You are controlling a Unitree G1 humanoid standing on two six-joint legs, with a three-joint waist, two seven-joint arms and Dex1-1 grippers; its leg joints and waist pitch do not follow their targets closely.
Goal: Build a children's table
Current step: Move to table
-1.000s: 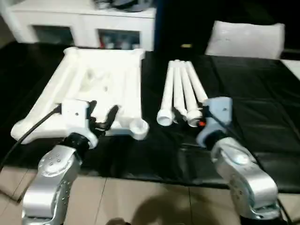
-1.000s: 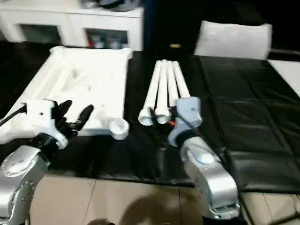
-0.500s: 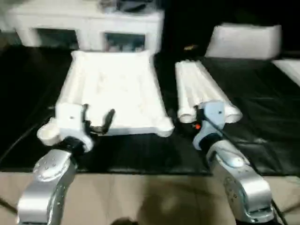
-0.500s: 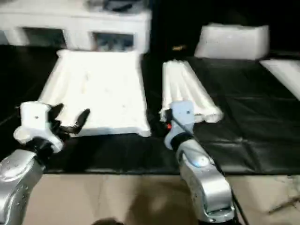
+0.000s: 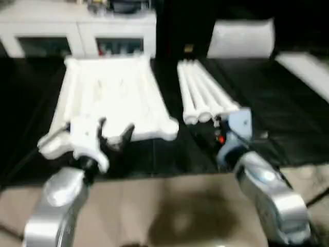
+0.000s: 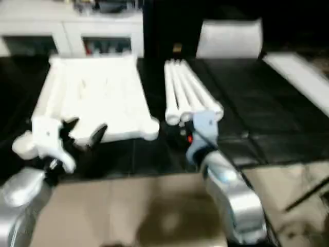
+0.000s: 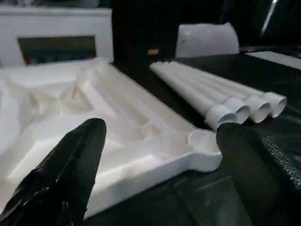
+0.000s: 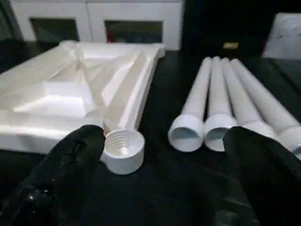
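Note:
The children's table lies in parts on a black mat. Its square white top [image 5: 110, 95] is upside down, ribbed underside up, with a round threaded corner socket [image 8: 122, 149] at its near corner. Several long white legs [image 5: 203, 90] lie side by side to its right, open ends toward me. My left gripper [image 5: 114, 134] hovers at the top's near edge, its black fingers [image 7: 77, 160] open and empty. My right gripper [image 8: 164, 141] is open and empty just short of the legs' near ends, between the socket and the legs.
A white cabinet [image 5: 77, 25] with dark openings stands behind the mat. A white cushion-like bag [image 5: 241, 36] sits at the back right, and a flat white board [image 5: 303, 72] lies at the far right. Tan floor [image 5: 169, 206] borders the mat's near edge.
The whole picture has swung and tilted, so the camera moved. My left gripper's fingers stand slightly wider apart. The top and legs lie as before.

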